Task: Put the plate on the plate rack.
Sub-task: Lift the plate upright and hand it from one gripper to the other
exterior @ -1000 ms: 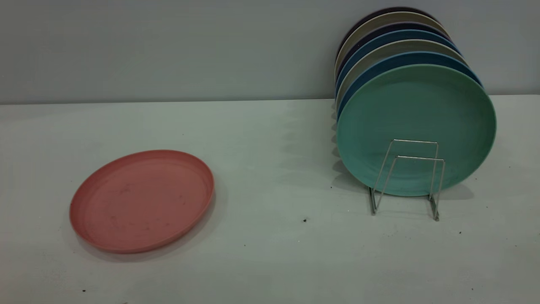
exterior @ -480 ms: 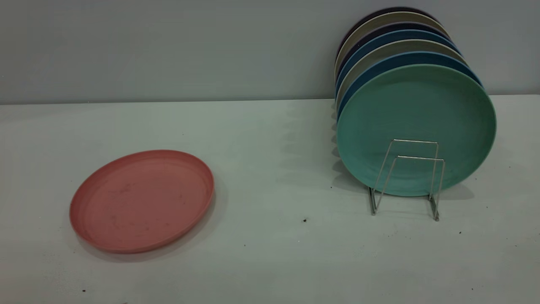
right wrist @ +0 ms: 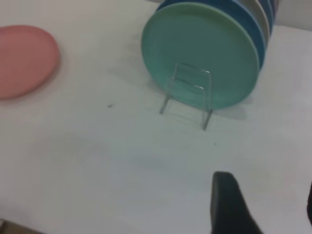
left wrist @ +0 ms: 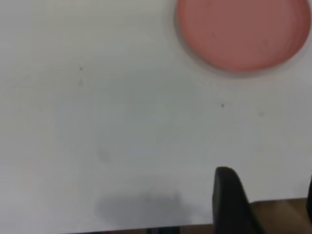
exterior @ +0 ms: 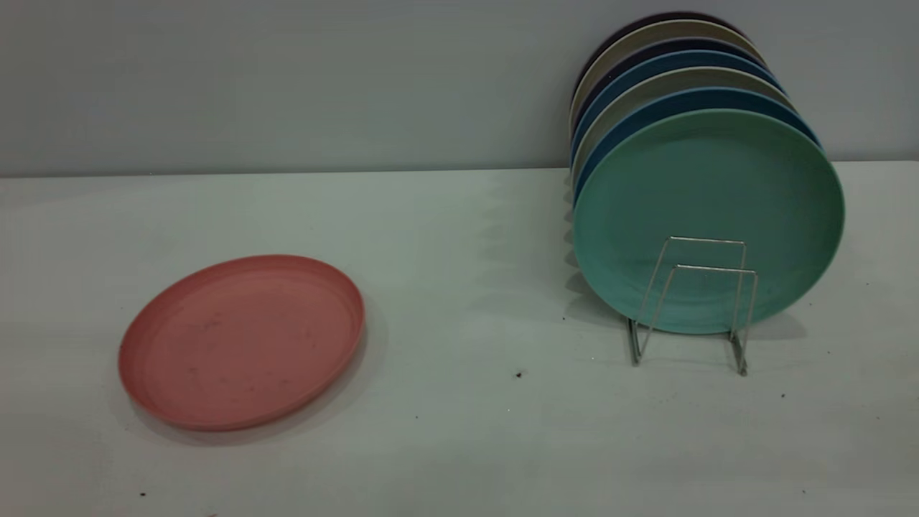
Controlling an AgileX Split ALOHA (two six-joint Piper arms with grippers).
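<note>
The salmon-pink plate (exterior: pixel 240 341) lies flat on the white table at the left, untouched. It also shows in the left wrist view (left wrist: pixel 243 31) and the right wrist view (right wrist: pixel 24 58). The silver wire plate rack (exterior: pixel 707 241) stands at the right, its two front loops empty; it also shows in the right wrist view (right wrist: pixel 205 117). My left gripper (left wrist: pixel 268 195) is open and empty over the table's near edge, well short of the pink plate. My right gripper (right wrist: pixel 265 200) is open and empty above the table, in front of the rack. Neither gripper shows in the exterior view.
A teal-green plate (exterior: pixel 707 194) stands upright in the rack's front filled slot, with several blue and beige plates (exterior: pixel 668 68) stacked behind it up to the grey wall. The table's brown edge (left wrist: pixel 278 214) shows under the left gripper.
</note>
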